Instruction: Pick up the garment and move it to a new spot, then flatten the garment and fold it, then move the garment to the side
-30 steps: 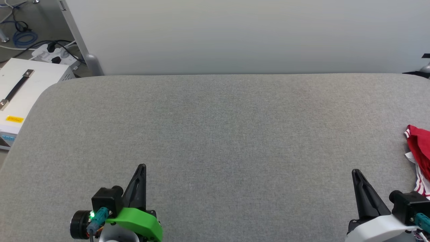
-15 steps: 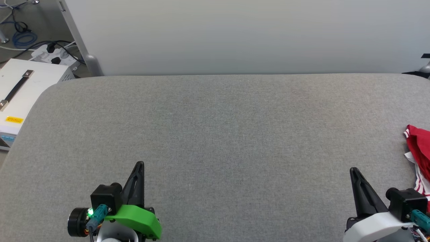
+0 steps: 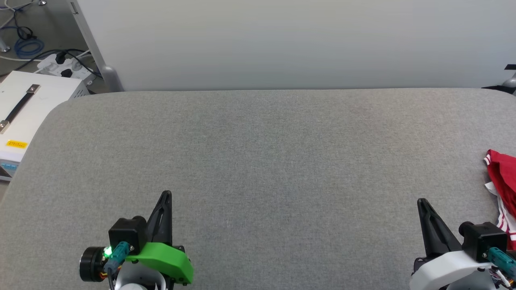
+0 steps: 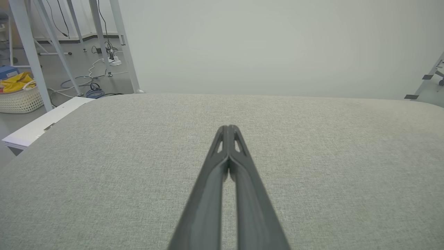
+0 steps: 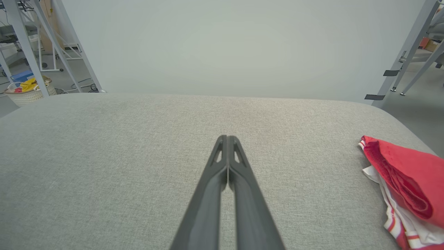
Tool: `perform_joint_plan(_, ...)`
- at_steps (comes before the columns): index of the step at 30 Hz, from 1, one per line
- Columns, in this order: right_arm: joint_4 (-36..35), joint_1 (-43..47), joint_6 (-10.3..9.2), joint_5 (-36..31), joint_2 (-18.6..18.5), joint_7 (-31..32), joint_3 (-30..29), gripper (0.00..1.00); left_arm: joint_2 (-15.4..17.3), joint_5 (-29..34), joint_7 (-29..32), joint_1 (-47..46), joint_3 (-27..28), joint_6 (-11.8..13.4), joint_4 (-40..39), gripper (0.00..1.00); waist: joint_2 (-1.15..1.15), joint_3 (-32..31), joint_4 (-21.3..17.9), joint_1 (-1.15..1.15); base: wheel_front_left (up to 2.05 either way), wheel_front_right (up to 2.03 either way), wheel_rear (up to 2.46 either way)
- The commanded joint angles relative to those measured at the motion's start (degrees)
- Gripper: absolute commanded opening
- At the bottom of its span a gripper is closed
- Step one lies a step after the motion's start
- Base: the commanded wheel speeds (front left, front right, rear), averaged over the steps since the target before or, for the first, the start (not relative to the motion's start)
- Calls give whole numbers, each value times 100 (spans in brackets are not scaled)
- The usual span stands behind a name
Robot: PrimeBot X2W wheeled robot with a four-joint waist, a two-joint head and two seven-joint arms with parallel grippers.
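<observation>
The garment (image 3: 504, 177), red with white striped trim, lies bunched at the right edge of the grey padded table (image 3: 258, 153), partly cut off by the head view's border. In the right wrist view the garment (image 5: 406, 180) sits folded to the right of my fingers, apart from them. My right gripper (image 3: 421, 203) hovers at the lower right, shut and holding nothing, a short way left of the cloth. My left gripper (image 3: 166, 196) is at the lower left, also shut and empty. Both wrist views show the fingers pressed together, the left gripper (image 4: 228, 127) and the right gripper (image 5: 227, 137).
A pale wall panel (image 3: 282, 40) stands behind the table's far edge. Off the left side sit a white box with a black handle (image 3: 24, 108), a power strip and cables (image 3: 60, 62). Metal frame legs (image 5: 409, 48) stand off to the right, and a basket (image 4: 17, 97) at far left.
Both grippers have crept a little forward over the table, staying shut. The garment has not moved.
</observation>
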Motion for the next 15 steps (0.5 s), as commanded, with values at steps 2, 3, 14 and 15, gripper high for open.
perform_joint_plan(2,50,-132,-2,-56,-4,8,17,0,-35,103,65,25,41,-17,-61,0,0,-1,-1,0,0,0,0)
perform_joint_plan(3,60,-141,-2,-64,-4,8,19,0,-41,118,78,26,51,-18,-71,0,0,-2,-2,0,0,0,0)
perform_joint_plan(14,152,-231,-2,-138,-4,10,37,0,-100,269,203,32,145,-22,-169,0,0,-7,-8,0,0,0,0)
perform_joint_plan(15,162,-240,-3,-146,-4,10,39,0,-106,285,216,33,155,-22,-179,0,0,-7,-9,0,0,0,0)
